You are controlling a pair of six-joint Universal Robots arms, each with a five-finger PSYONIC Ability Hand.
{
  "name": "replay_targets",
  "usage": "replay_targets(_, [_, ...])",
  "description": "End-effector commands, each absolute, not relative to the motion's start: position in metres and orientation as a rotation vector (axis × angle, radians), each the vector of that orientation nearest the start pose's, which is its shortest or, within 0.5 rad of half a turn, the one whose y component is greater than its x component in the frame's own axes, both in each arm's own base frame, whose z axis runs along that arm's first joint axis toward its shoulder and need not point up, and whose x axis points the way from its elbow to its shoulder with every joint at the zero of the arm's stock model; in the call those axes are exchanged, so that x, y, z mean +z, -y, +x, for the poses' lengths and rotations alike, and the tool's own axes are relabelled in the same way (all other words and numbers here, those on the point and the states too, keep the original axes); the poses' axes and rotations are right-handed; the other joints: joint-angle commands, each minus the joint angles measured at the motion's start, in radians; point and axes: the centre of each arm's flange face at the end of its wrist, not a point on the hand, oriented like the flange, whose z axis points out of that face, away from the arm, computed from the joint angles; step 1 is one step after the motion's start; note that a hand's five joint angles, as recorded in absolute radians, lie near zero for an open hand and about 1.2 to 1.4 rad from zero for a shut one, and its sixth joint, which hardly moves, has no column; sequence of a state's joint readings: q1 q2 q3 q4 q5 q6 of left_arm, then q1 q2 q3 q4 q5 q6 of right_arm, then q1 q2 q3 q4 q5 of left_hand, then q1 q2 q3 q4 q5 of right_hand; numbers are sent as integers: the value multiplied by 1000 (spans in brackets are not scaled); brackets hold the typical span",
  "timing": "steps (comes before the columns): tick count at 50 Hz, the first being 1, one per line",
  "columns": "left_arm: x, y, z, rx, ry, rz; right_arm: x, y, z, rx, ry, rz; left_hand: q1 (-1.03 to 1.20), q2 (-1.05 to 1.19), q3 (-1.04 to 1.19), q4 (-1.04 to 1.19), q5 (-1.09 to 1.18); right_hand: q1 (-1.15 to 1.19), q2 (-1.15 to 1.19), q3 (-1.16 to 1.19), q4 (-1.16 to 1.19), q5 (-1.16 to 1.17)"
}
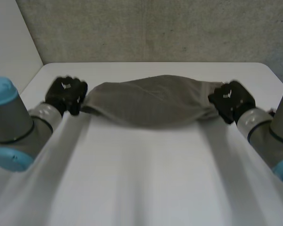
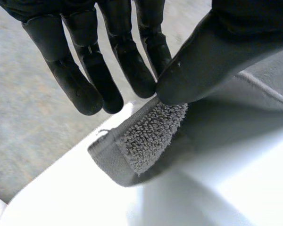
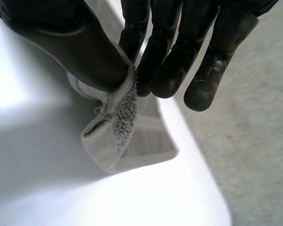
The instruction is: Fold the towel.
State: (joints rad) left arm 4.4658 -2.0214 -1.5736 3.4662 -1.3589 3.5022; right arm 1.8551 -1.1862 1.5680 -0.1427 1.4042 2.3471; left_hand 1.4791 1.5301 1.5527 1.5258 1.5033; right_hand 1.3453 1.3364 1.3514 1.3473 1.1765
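A grey towel [image 1: 153,101] hangs stretched between my two hands above the far half of the white table [image 1: 146,179], sagging in the middle. My left hand [image 1: 66,94] pinches the towel's left end; in the left wrist view the thumb [image 2: 203,61] presses a towel corner [image 2: 141,141] against the fingers [image 2: 132,70]. My right hand [image 1: 232,101] pinches the right end. In the right wrist view its thumb [image 3: 85,52] and fingers [image 3: 165,70] clamp a towel corner [image 3: 115,136] that droops below them.
The table's far edge [image 1: 151,63] runs just behind the towel, with a grey speckled wall [image 1: 155,28] beyond it. Grey floor [image 2: 33,108] lies past the table's rounded corners. Both forearms [image 1: 19,132] flank the near table surface.
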Motion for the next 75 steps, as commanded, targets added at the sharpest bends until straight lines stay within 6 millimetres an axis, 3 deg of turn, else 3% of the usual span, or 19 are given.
replay_targets(1, [185,302,-232,-2092,-2158,1049,211,293,217,-2108,-2205,-1434,-83,-134,-156,-130,-282,51,60,45,49,45])
replay_targets(5, [207,297,-230,-2146,-2102,1022,235,294,205,-2210,-2205,-1369,-83,-134,-156,-130,-282,51,60,45,49,45])
replay_targets(6, [221,295,-227,-2185,-2060,1001,249,293,200,-2270,-2190,-1343,-83,-134,-156,-130,-282,51,60,45,49,45])
replay_targets(7, [235,293,-224,-2225,-2015,976,249,293,200,-2271,-2190,-1343,-83,-134,-156,-130,-282,51,60,45,49,45])
replay_targets(8, [235,293,-224,-2225,-2015,976,262,290,196,-2326,-2170,-1314,-83,-134,-156,-130,-282,51,60,45,49,45])
replay_targets(9, [249,290,-220,-2265,-1975,946,275,286,193,-2375,-2149,-1286,-83,-134,-156,-130,-282,51,60,45,49,45])
replay_targets(10, [249,290,-220,-2265,-1974,946,275,286,193,-2376,-2148,-1286,-83,-134,-156,-130,-282,51,60,45,49,45])
replay_targets(12, [277,284,-213,-2345,-1895,885,297,279,185,-2446,-2133,-1245,-83,-134,-156,-130,-282,51,60,45,49,45])
replay_targets(13, [277,284,-213,-2346,-1895,884,297,279,184,-2446,-2133,-1245,-83,-134,-156,-130,-282,51,60,45,49,45])
replay_targets(15, [298,275,-208,-2413,-1846,836,311,271,174,-2442,-2174,-1227,-83,-134,-156,-130,-282,51,60,45,49,45])
replay_targets(21, [306,262,-202,-2417,-1859,812,315,262,165,-2327,-2244,-1254,-83,-134,-156,-130,-282,51,60,45,49,45])
replay_targets(27, [290,251,-202,-2349,-1962,842,309,262,158,-2201,-2263,-1282,-83,-134,-156,-130,-282,51,60,45,49,45])
replay_targets(32, [271,255,-203,-2289,-2043,860,293,271,156,-2113,-2295,-1287,-83,-134,-156,-130,-282,51,60,45,49,45])
replay_targets(34, [243,266,-207,-2194,-2149,892,273,281,157,-2004,-2347,-1296,-83,-134,-156,-130,-282,51,60,45,49,45])
replay_targets(35, [243,266,-207,-2194,-2149,892,273,281,157,-2003,-2347,-1296,-83,-134,-156,-130,-282,51,60,45,49,45])
replay_targets(37, [222,277,-211,-2122,-2215,924,258,290,158,-1932,-2385,-1313,-83,-134,-156,-130,-282,51,60,45,49,45])
replay_targets(48, [190,333,-228,-2065,-2227,980,208,323,164,-1730,-2480,-1310,-83,-134,-156,-130,-282,51,60,45,49,45])
replay_targets(59, [159,380,-251,-2090,-2197,1011,176,353,179,-1808,-2530,-1280,-83,-134,-156,-130,-282,51,60,45,49,45])
replay_targets(75, [141,402,-274,-2135,-2045,1022,165,374,194,-1947,-2484,-1178,-83,-134,-156,-130,-282,51,60,45,49,45])
